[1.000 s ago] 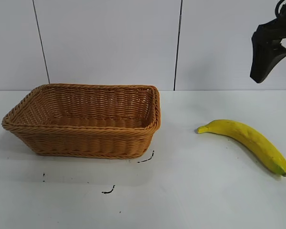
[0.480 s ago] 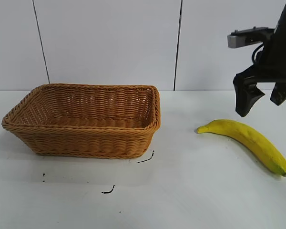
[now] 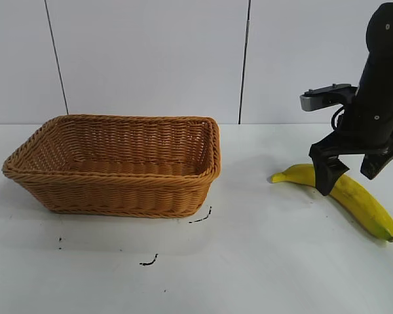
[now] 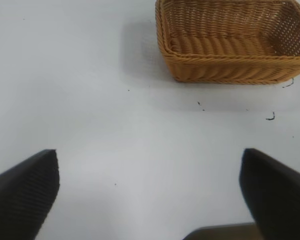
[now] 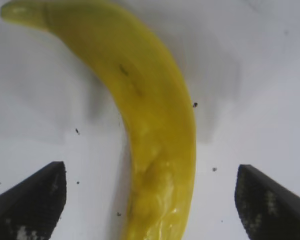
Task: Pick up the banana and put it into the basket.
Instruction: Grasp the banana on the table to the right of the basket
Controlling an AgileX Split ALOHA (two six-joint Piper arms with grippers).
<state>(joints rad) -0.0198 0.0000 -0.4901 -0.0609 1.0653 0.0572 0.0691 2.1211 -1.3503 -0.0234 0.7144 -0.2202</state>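
At the left of the white table (image 3: 262, 261), seen from the outside camera, sits the basket (image 3: 118, 163), a tan woven rectangle with flared sides and a braided rim. Nothing lies inside it. A few small dark marks (image 3: 200, 218) dot the table just in front of its near right corner.

The left gripper (image 4: 150, 195) shows only in its own wrist camera. Its two dark fingers (image 4: 22, 192) stand wide apart over bare table, and the basket (image 4: 230, 50) lies farther off beyond them, well clear of the fingers. This arm is parked and holds nothing.

To the right of the basket, well apart from it, the banana (image 3: 350, 196) lies flat on the table. Its stem end points toward the basket and its dark-tipped far end lies nearer the front right of the table.

The right gripper (image 3: 351, 171) hangs over the banana, pointing straight down from the black arm. Its jaws are spread wide. One finger (image 3: 327, 173) comes down in front of the banana near the stem end, and the other is on the far side. In the right wrist camera the banana (image 5: 155, 125) runs between the two dark fingertips (image 5: 30, 197), with a clear gap of table on either side, so the fingers straddle it without touching.
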